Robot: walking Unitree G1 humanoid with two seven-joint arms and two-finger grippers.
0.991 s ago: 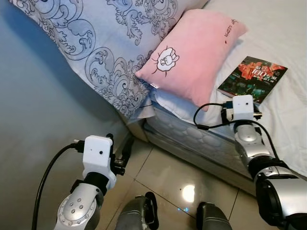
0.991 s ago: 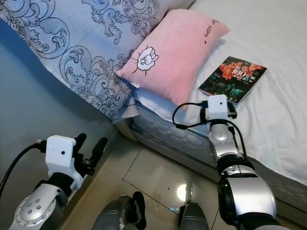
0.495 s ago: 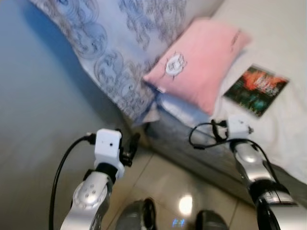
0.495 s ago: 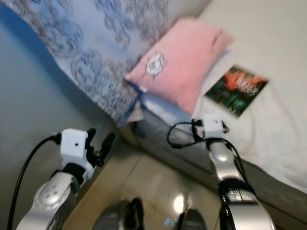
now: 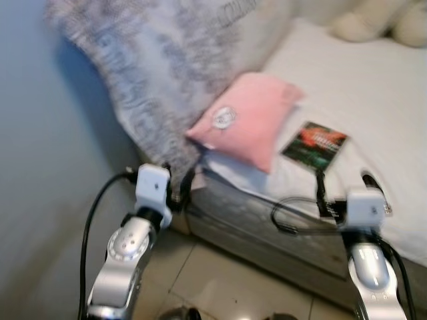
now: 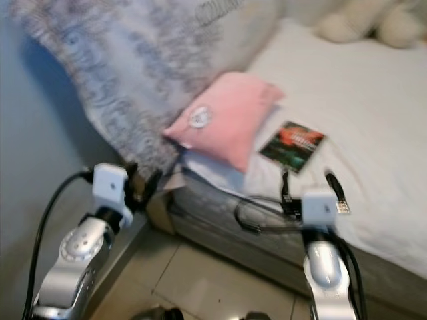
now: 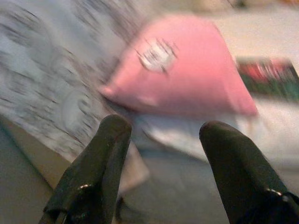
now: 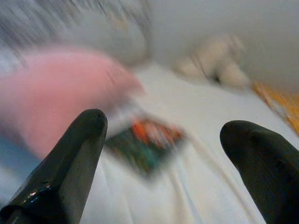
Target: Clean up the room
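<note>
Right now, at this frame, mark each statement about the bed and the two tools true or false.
1. The book lies flat on the white bed sheet. True.
2. The pink pillow lies on the floor. False: it rests on the bed, against the patterned duvet.
3. The right tool is open, with the book ahead of it. True.
4. The left tool is shut on the pillow. False: it is open and holds nothing.
5. A pale plush toy sits at the far side of the bed. True.
</note>
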